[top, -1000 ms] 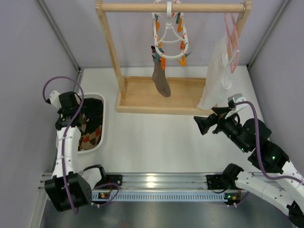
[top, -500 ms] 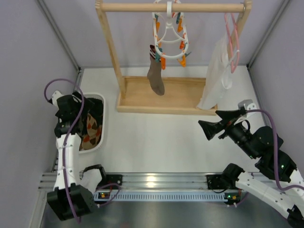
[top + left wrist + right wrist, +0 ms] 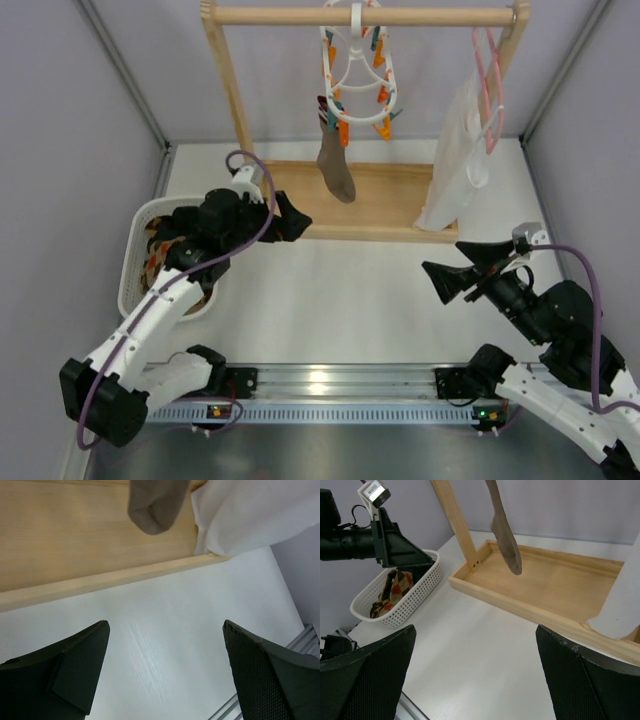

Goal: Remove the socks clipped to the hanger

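At your far left, a white basket (image 3: 133, 275) sits on the table (image 3: 340, 300) with argyle socks (image 3: 162, 262) lying in it, their brown, orange and cream pattern plain in the right wrist view too (image 3: 390, 590). Your left arm reaches across above the basket, and the left gripper (image 3: 295, 222) hangs over the table just in front of the near edge of the wooden rack (image 3: 300, 205). Its wrist view shows the fingers (image 3: 65, 665) spread as wide as they go with nothing between them. Moving to the middle, one brown sock (image 3: 337, 170) hangs toe down over the rack's base tray, clipped by an orange clothespin (image 3: 343, 132) to the white hanger (image 3: 357, 75), which hooks over the top rail. The sock's toe (image 3: 155, 505) shows at the top of the left wrist view, well apart from the fingers. Right of it, a white garment (image 3: 455, 170) hangs from a pink hanger (image 3: 490, 80). At your right, the right gripper (image 3: 440, 254) is held above the table and faces the rack. Its jaws are fully parted and empty, and the brown sock is well ahead of them.
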